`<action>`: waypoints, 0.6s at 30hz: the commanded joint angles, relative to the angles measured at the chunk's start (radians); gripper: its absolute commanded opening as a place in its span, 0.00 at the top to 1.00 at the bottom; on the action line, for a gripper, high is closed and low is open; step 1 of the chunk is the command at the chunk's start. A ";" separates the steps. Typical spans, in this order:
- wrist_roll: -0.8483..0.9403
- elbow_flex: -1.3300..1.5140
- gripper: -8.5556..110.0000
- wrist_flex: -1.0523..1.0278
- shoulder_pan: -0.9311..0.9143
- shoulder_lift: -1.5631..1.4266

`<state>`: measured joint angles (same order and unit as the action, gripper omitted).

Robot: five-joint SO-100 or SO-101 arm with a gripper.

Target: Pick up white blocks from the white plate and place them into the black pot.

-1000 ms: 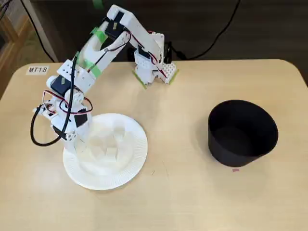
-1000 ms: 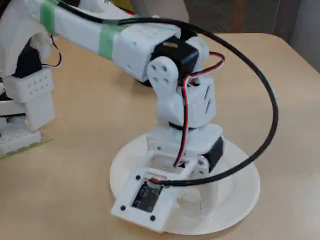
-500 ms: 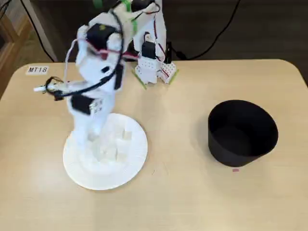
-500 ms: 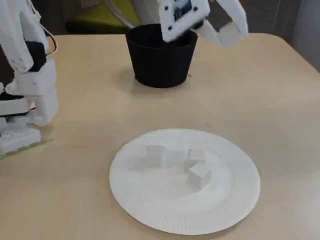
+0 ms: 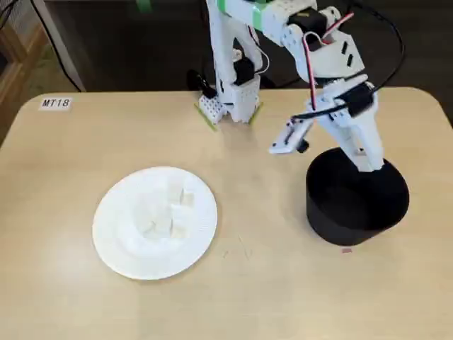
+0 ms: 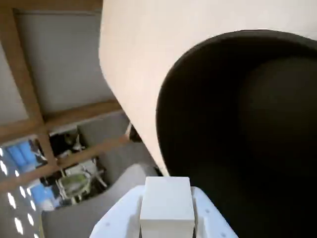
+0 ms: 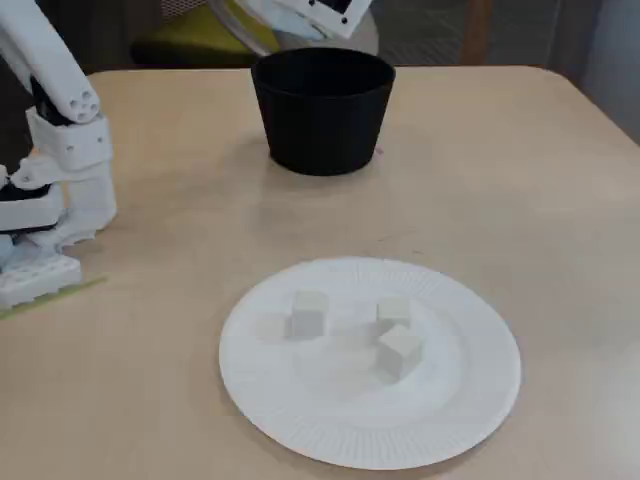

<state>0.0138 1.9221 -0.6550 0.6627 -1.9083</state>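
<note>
- Block (image 6: 167,206) sat pinched between the gripper's (image 6: 166,218) white fingers, nearest the lens in the wrist view, held so it could be carried off the plate.
- Just past the gripper lay the pot's (image 6: 237,129) dark mouth; its inside looked black, and I could not tell whether anything lay in it.
- Seen in a fixed view, the gripper (image 5: 364,164) hung over the pot's (image 5: 357,202) far rim, tilted down, probably so the block would fall inside once the fingers parted.
- Well away from the gripper, the plate (image 7: 370,362) held the blocks (image 7: 400,348) not yet moved, at least three cubes loosely grouped near its middle.
- Farthest off, the table (image 5: 64,234) beyond the plate was bare, with an "MT18" label (image 5: 56,103) at one corner.
</note>
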 commanded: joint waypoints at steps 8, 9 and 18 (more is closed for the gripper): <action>0.066 0.014 0.65 0.011 -0.003 0.031; 0.071 0.014 0.64 0.002 -0.005 0.026; 0.107 -0.006 0.95 -0.146 -0.140 -0.057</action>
<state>0.0905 1.9405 -0.7225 0.6059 -1.8975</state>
